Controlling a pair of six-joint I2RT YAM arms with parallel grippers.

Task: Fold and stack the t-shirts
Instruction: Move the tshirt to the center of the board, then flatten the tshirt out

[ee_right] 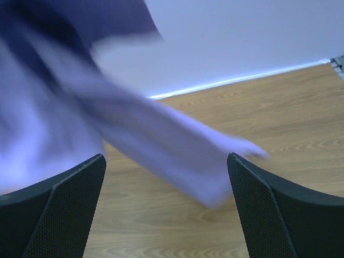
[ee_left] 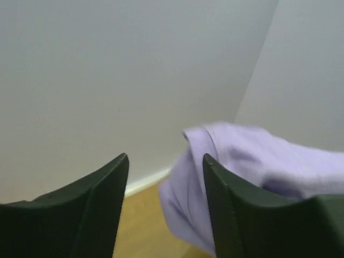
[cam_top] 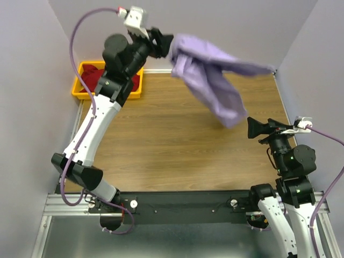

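Wood-grain counter (cam_top: 161, 150), light brown. Plain pale grey-lavender walls (cam_top: 226, 21) on three sides. White trim strip (cam_top: 156, 70) at far edge. Aluminium rail (cam_top: 54, 204) along near edge. Soft, even light.

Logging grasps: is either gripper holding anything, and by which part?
Nothing gripped: the left gripper stands open beside the soft lavender cloth t-shirt; the right gripper is open too.

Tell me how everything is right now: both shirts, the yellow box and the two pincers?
Lavender t-shirt: unfolded, bunched, up in the air above the table.
Dark red t-shirt: crumpled inside the bin.
Yellow bin: upright at the far left corner.
Left pincer: raised high, open, nothing between its fingers; lavender shirt right beside it.
Right pincer: wide open, empty.
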